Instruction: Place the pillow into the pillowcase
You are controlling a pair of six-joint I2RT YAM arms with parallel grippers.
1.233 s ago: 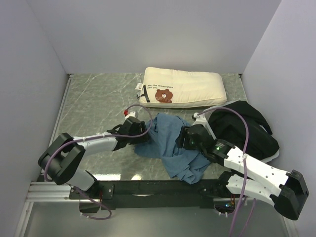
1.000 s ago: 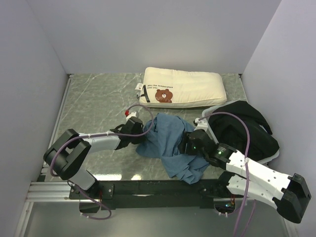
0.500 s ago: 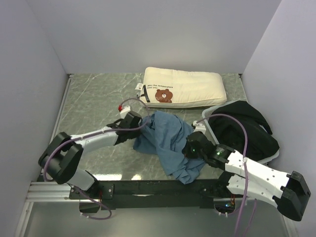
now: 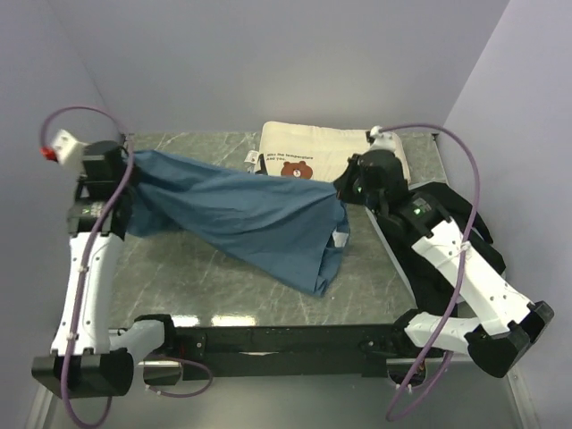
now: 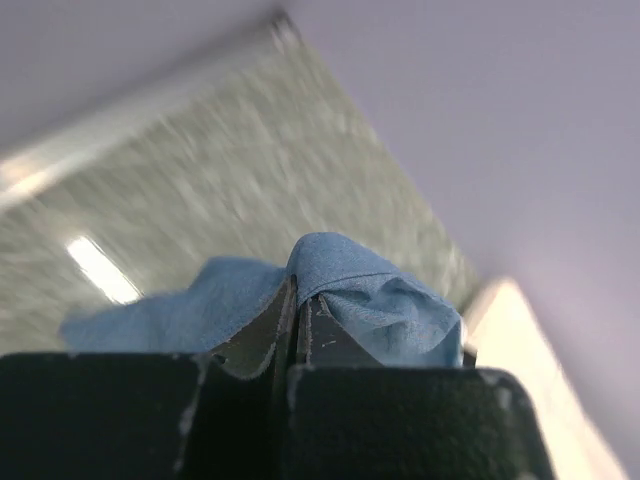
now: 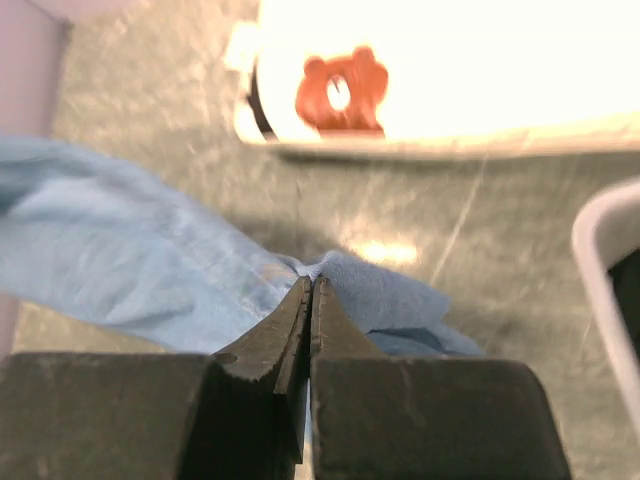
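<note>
Pinching one end of the pillowcase (image 4: pixel 250 219) above the table's (image 4: pixel 192 268) far-left corner, your left gripper (image 4: pixel 125 181) holds it aloft; the cloth spans across to your right gripper (image 4: pixel 345 189), clamped on its other end, just before the pillow (image 4: pixel 308 161) lying along the far edge.

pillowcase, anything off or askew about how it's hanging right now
The pillowcase hangs stretched between the left gripper and right gripper, each shut on an edge. It sags unevenly, its lowest corner drooping toward the table nearer the right gripper, and no open mouth shows. Nothing looks torn or spilled.
</note>
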